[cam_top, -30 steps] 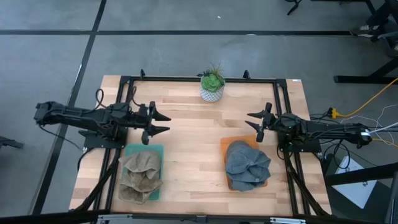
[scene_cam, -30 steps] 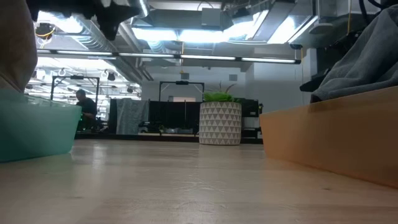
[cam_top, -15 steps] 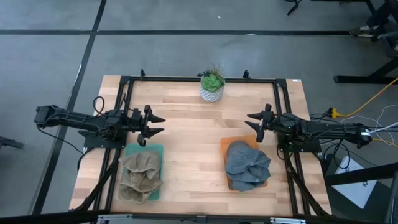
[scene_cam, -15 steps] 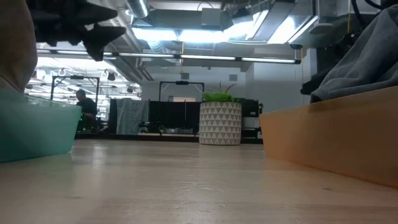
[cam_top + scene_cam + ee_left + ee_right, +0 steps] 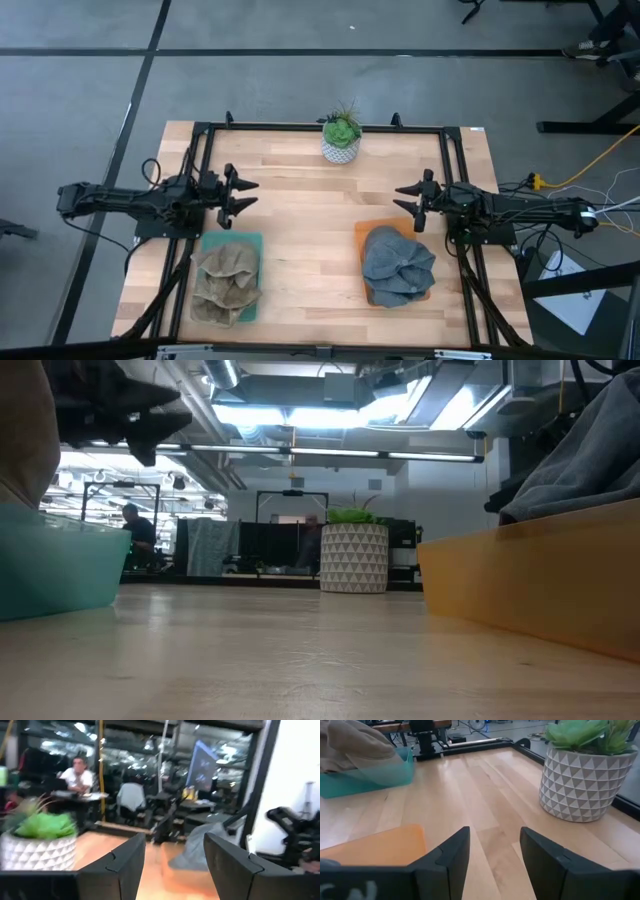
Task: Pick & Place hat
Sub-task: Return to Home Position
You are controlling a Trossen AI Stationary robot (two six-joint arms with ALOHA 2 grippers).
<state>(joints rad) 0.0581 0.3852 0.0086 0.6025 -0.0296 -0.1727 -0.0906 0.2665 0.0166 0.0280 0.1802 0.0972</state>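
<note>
A tan hat (image 5: pixel 228 280) lies crumpled in a teal tray (image 5: pixel 250 240) at the near left. A blue-grey hat (image 5: pixel 398 265) lies heaped on an orange tray (image 5: pixel 378 227) at the near right, and in the low view (image 5: pixel 590 460) it rises above the tray's wall. My left gripper (image 5: pixel 248 193) hovers open, just beyond the teal tray's far edge and clear of the tan hat. My right gripper (image 5: pixel 405 205) hangs open beyond the orange tray's far edge, with bare wood between its fingers (image 5: pixel 495 860).
A green plant in a white patterned pot (image 5: pixel 342 137) stands at the middle of the far edge. Black frame rails (image 5: pixel 200 160) run along the table's sides. Bare wood (image 5: pixel 310 230) lies between the two trays. People sit in the room beyond the table.
My left gripper has drawn back toward the table's left edge and sunk lower, still open and holding nothing. Both hats lie as they did.
</note>
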